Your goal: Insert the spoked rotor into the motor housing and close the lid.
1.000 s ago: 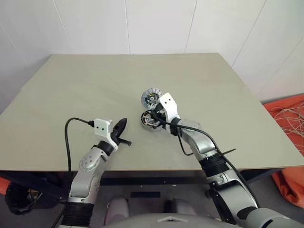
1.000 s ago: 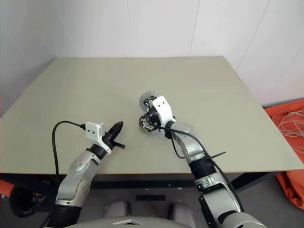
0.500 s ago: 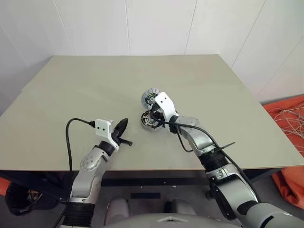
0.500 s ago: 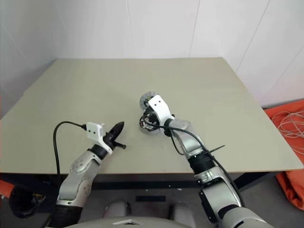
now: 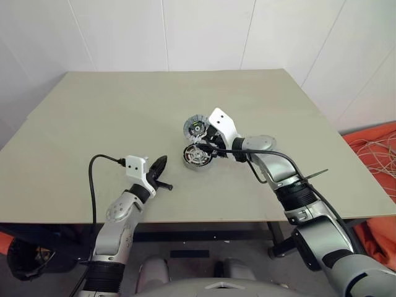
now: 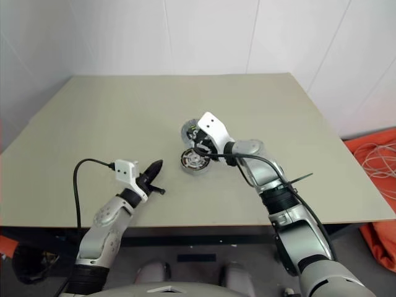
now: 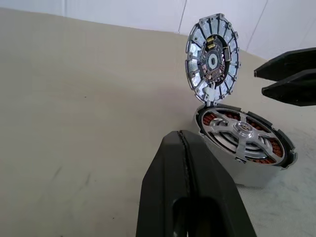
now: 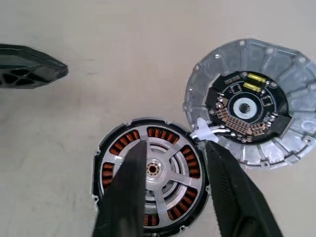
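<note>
Spoked rotor (image 8: 150,170) sits inside the motor housing (image 7: 256,174) mid-counter (image 5: 111,117), lid (image 8: 252,103) flipped open. Right gripper (image 8: 173,173) fingers spread above it, empty; left gripper (image 5: 162,164) fingers pinched closed, holding nothing.

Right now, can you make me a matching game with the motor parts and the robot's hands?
Things:
1. spoked rotor
2. lid
3. left end effector
4. right end effector

States:
A. fingers shut, holding nothing
B. standing open, hinged at the housing's edge
C. sitting inside the motor housing
D. fingers apart, above the rotor

Pairs: 1-C, 2-B, 3-A, 4-D
</note>
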`<act>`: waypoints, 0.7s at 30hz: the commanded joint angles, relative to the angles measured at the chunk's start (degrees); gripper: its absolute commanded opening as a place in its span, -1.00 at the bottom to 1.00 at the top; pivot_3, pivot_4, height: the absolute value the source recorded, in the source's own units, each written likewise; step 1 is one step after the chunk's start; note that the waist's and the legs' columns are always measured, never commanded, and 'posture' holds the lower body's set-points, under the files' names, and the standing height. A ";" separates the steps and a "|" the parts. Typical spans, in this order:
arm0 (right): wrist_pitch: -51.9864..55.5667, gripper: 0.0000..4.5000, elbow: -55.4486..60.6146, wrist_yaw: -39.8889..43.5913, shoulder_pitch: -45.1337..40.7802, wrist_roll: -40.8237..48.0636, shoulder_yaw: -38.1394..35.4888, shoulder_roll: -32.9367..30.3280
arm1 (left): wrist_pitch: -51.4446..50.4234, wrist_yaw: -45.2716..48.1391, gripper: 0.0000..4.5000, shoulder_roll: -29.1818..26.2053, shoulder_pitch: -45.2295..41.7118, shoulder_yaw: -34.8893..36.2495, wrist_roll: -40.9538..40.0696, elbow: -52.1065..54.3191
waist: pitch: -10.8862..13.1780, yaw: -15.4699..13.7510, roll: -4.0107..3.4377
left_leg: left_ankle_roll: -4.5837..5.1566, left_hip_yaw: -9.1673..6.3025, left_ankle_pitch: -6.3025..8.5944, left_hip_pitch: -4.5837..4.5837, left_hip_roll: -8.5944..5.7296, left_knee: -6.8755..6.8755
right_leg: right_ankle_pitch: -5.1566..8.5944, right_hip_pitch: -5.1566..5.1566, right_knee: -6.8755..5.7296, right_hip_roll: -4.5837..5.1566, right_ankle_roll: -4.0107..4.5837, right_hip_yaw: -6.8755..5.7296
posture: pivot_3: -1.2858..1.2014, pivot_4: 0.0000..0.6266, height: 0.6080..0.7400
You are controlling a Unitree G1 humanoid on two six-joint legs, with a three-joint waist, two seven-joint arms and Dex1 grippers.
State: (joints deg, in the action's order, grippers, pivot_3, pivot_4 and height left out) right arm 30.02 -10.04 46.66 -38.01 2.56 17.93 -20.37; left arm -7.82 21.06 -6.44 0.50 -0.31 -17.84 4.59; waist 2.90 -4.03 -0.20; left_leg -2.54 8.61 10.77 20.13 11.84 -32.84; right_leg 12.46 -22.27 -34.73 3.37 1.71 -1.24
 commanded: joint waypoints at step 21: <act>-27.90 0.77 -11.85 21.93 -12.51 -14.22 13.73 -7.36 | -0.33 0.12 -1.00 0.58 -2.05 0.93 -0.50 -0.95 | 0.02 0.03 0.04 | 0.06 0.00 0.03 0.11 0.01 -0.21 | -0.08 -0.02 -0.07 0.00 0.15 -0.04 | 0.03 -1.00 1.00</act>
State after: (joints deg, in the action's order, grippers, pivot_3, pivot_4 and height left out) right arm 5.11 -21.45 67.63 -48.41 -10.70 31.76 -27.02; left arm -8.21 20.96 -5.97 -0.27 0.35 -17.92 2.81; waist 2.92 -4.00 -0.16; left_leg -2.47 8.61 10.80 20.23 11.85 -33.05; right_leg 12.37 -22.29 -34.80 3.37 1.87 -1.28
